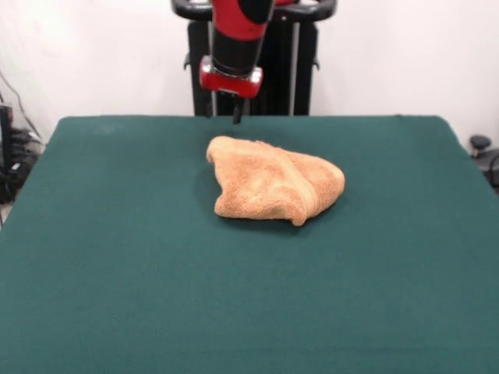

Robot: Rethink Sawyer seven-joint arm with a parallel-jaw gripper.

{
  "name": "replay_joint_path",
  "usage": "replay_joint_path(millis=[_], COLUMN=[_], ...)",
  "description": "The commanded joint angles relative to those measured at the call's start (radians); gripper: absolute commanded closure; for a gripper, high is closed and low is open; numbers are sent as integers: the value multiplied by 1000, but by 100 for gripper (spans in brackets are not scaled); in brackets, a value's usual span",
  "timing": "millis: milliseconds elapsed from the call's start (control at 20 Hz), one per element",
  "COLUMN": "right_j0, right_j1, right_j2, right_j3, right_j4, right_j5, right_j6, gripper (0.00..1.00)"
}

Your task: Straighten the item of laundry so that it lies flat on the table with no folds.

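The table [117, 257] fills most of the front view, a broad dark green felt top that runs past the picture's lower edge and both lower corners. Its far edge lies just in front of the black pedestal [300, 58], which stands against a white wall.

The arm [238, 35] comes down from the top of the picture, red and black, ending in a red collar above the table's far edge. Below that collar the gripper [237, 113] shows as two thin dark fingers, spread apart. It hangs above the table's far side, clear of the cloth.

The towel [273, 183] lies on the table a little beyond the middle and slightly toward the picture's right. It is light orange-tan and fluffy, bunched into a rounded heap instead of lying flat. A thick fold runs across its top from the upper left toward the lower right, and a rolled edge curls down at the near right side. Its far left corner sits nearest to the gripper, below it in the picture.
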Motion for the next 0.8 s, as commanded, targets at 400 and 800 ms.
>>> replay_joint_path(millis=[400,800], right_j0=[101,72], right_j1=[213,237], right_j2=[85,113], right_j3=[-200,-268], right_j4=[169,188], right_j5=[-121,-23], right_j6=[254,213], gripper=[0,0])
